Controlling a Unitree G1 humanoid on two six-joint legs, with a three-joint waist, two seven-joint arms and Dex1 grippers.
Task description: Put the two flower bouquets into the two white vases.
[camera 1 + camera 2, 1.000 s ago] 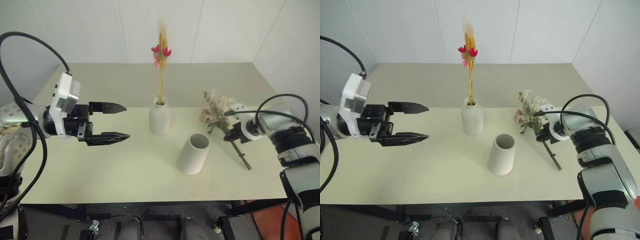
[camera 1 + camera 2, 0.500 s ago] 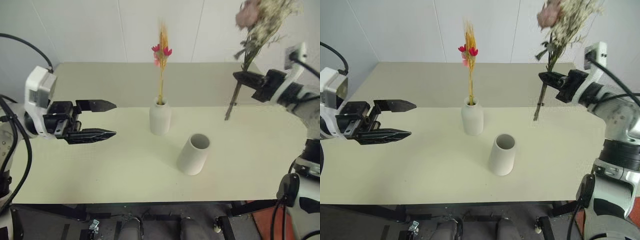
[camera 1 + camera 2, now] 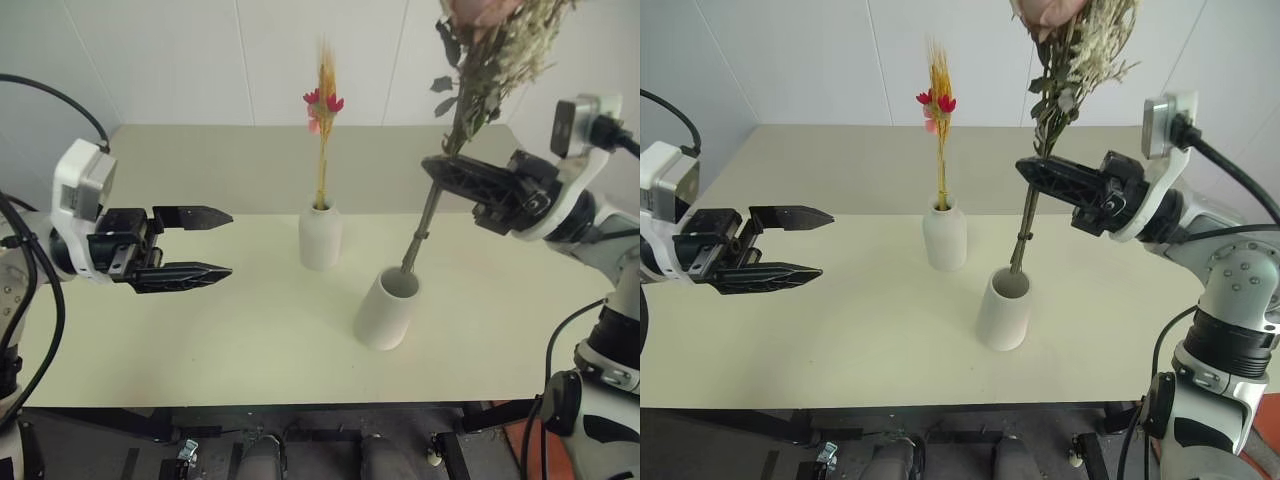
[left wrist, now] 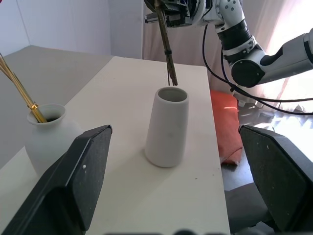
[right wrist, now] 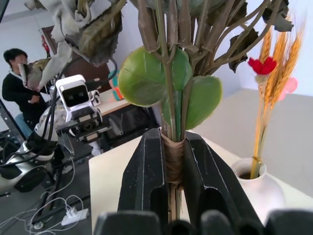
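Gripping the dark stem of the bushy bunch of dusty-pink roses, pale dried sprigs and green leaves point(image 3: 1072, 50), the right gripper point(image 3: 1028, 172) has its two black fingers pinched tight on the wrapped part of the stem, as the right wrist view shows closely. The bunch stands nearly upright, leaning a little, with its blossoms high against the white wall and the cut end of its stem just at the mouth of the broader wide-mouthed tapered white vase point(image 3: 1002, 310); in the left wrist view the stem tip appears just above the rim, and whether it has entered the opening cannot be told. This vase stands upright on the pale cream table point(image 3: 840, 330), near its front edge. Just beside it, farther back, stands the small matte white bottle-shaped vase with a narrow neck point(image 3: 944, 236), which holds the thin bunch of long yellow-orange stalks with small red-pink blossoms point(image 3: 937, 100), standing upright. The left gripper point(image 3: 820, 243) hovers above the table well apart from both vases, pointing towards them, its fingers spread wide and holding nothing. In the right wrist view a person point(image 5: 19, 81) in dark clothes is seen in the background beyond the table.
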